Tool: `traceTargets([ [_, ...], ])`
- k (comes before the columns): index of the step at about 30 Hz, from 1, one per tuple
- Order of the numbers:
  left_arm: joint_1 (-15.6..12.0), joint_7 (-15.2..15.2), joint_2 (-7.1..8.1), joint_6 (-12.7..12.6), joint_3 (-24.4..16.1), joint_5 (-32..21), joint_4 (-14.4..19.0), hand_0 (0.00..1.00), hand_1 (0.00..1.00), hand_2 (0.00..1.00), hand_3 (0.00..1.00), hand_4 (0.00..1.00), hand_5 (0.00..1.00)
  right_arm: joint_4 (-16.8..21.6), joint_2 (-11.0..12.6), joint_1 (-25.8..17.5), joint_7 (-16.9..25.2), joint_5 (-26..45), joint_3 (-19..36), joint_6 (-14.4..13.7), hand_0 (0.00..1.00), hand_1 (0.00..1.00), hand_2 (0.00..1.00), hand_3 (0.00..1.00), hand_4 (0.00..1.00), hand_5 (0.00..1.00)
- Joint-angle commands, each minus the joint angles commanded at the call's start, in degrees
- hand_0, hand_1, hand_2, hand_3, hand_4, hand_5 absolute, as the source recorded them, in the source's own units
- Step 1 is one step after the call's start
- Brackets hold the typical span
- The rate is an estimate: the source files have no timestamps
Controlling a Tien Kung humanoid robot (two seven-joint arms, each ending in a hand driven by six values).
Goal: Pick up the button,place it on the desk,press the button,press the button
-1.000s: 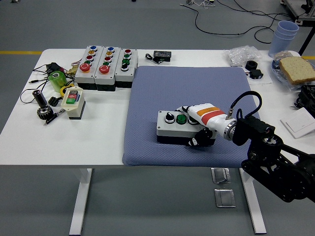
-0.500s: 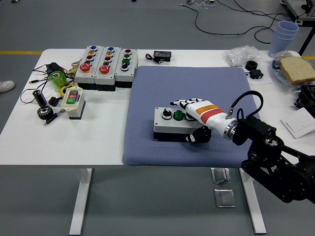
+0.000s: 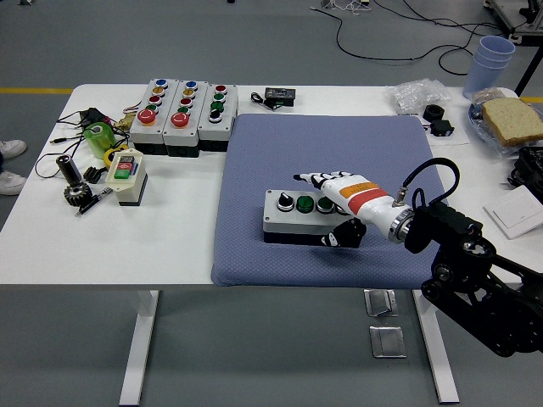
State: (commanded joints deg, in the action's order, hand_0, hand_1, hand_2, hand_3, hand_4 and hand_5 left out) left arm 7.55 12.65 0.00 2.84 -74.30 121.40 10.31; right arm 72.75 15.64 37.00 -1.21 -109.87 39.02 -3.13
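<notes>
Grey button box (image 3: 293, 216) under fingers (image 3: 316, 179)

You had only one camera, the head view, set high on the robot's side and looking forward and down over the white table (image 3: 178, 229), whose near edge ran across the lower part of the frame. It stood far enough back to take in the blue mat (image 3: 322, 153), both table ends and the grey floor (image 3: 254, 42) beyond.
</notes>
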Motion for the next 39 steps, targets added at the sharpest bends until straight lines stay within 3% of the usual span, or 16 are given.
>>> traceTargets([
  [6, -0.15, -0.01, 0.00, -0.03, 0.01, 0.17, 0.00, 0.653, 0.633, 0.632, 0.554, 0.329, 0.860, 5.43, 1.58, -2.29, 1.53, 0.97, 3.57, -2.83, 0.944, 0.858, 0.982, 0.998, 0.946, 0.059],
  [7, -0.16, -0.02, 0.00, -0.04, 0.05, 0.14, 0.00, 0.652, 0.633, 0.632, 0.555, 0.326, 0.855, 6.15, 1.84, -2.73, 1.64, 1.22, 4.15, -3.48, 0.880, 0.769, 0.908, 0.971, 0.933, 0.073],
  [9, -0.17, -0.05, 0.00, -0.09, 0.13, 0.00, 0.00, 0.652, 0.633, 0.632, 0.555, 0.326, 0.855, 7.98, 2.66, -4.05, 1.90, 2.19, 5.46, -6.35, 0.880, 0.769, 0.908, 0.971, 0.933, 0.073],
  [12, -0.14, -0.06, 0.00, -0.18, 0.21, -0.26, 0.00, 0.652, 0.633, 0.632, 0.555, 0.326, 0.855, 9.36, 3.59, -5.43, 3.37, 3.89, 6.32, -13.76, 0.880, 0.769, 0.908, 0.971, 0.933, 0.073],
  [13, -0.12, -0.05, 0.00, -0.21, 0.18, -0.28, 0.00, 0.652, 0.632, 0.631, 0.554, 0.328, 0.858, 9.87, 4.06, -6.02, 3.73, 5.32, 6.52, -15.86, 0.387, 0.267, 0.476, 0.715, 0.770, 0.058],
  [16, -0.01, -0.05, 0.00, -0.23, 0.27, -0.31, 0.00, 0.652, 0.632, 0.631, 0.554, 0.328, 0.858, 10.63, 4.90, -7.04, 4.63, 8.73, 6.82, -20.34, 0.387, 0.267, 0.476, 0.715, 0.770, 0.058],
  [18, 0.11, -0.04, 0.00, -0.25, 0.21, -0.32, 0.00, 0.652, 0.632, 0.631, 0.554, 0.328, 0.858, 11.15, 5.63, -8.15, 3.90, 9.65, 7.35, -18.61, 0.387, 0.267, 0.476, 0.715, 0.770, 0.058],
  [19, 0.15, -0.03, 0.00, -0.25, 0.20, -0.29, 0.00, 0.653, 0.632, 0.631, 0.555, 0.328, 0.853, 11.21, 5.84, -8.51, 3.46, 9.59, 7.50, -17.58, 0.193, 0.002, 0.271, 0.576, 0.745, 0.097],
  [22, 0.24, -0.02, 0.00, -0.26, 0.21, -0.29, 0.00, 0.653, 0.632, 0.631, 0.555, 0.328, 0.853, 11.21, 6.16, -9.35, 2.32, 9.27, 7.78, -15.57, 0.193, 0.002, 0.271, 0.576, 0.745, 0.097],
  [24, 0.26, -0.02, 0.00, -0.27, 0.23, -0.33, 0.00, 0.653, 0.632, 0.631, 0.555, 0.328, 0.853, 11.41, 6.33, -9.99, 0.49, 8.17, 8.17, -12.16, 0.193, 0.002, 0.271, 0.576, 0.745, 0.097],
  [25, 0.26, -0.01, 0.00, -0.28, 0.23, -0.32, 0.00, 0.653, 0.632, 0.631, 0.553, 0.330, 0.856, 11.46, 6.36, -10.10, 0.09, 7.85, 8.23, -11.28, 0.185, 0.002, 0.235, 0.564, 0.745, 0.148],
  [30, 0.25, -0.02, 0.00, -0.27, 0.19, -0.17, 0.00, 0.653, 0.632, 0.631, 0.553, 0.330, 0.856, 11.32, 6.26, -10.13, -2.68, 5.58, 8.22, -6.48, 0.185, 0.002, 0.235, 0.564, 0.745, 0.148],
  [39, 0.34, -0.02, 0.00, -0.28, 0.23, -0.11, 0.00, 0.652, 0.632, 0.631, 0.552, 0.328, 0.854, 10.10, 5.64, -9.70, -4.69, 2.81, 7.77, -4.50, 0.180, 0.002, 0.234, 0.578, 0.764, 0.196],
])
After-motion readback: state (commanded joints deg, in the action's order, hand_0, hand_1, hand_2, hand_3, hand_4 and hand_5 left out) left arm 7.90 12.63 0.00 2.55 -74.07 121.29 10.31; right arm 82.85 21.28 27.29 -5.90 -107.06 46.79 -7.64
